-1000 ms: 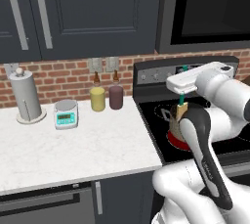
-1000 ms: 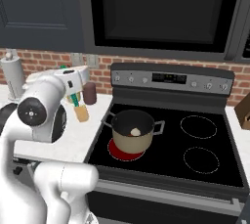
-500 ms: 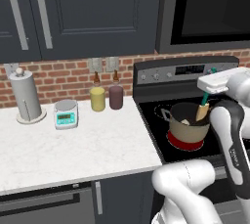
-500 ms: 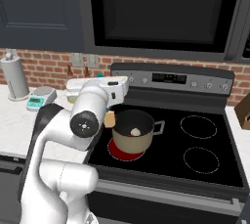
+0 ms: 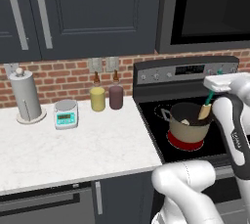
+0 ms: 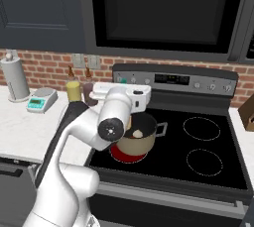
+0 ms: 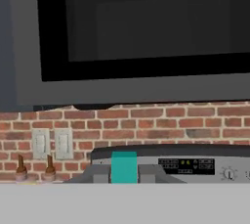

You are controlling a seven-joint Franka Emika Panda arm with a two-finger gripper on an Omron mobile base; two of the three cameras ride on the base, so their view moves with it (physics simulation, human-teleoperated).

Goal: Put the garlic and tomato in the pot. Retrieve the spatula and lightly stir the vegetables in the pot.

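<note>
The beige pot (image 5: 188,129) stands on the stove's front left burner, which glows red under it. Inside it lies the pale garlic (image 5: 185,122), also seen in the right base view as the garlic (image 6: 137,133) in the pot (image 6: 141,141). The tomato is hidden. My gripper (image 5: 213,89) hangs above the pot's right rim, shut on the spatula's teal handle (image 5: 210,98). Its yellow-orange blade (image 5: 203,112) hovers above the pot. In the hand view the gripper (image 7: 123,173) clamps the teal handle (image 7: 123,167) between its fingers.
A yellow bottle (image 5: 97,99) and a maroon bottle (image 5: 115,97) stand at the backsplash left of the stove. A small scale (image 5: 66,114) and a paper towel holder (image 5: 27,96) sit on the white counter (image 5: 88,145). Other burners (image 6: 201,128) lie to the right.
The arm swung right with the spatula, from the counter's edge to above the pot. The blade has come over the pot. The gripper stayed shut.
</note>
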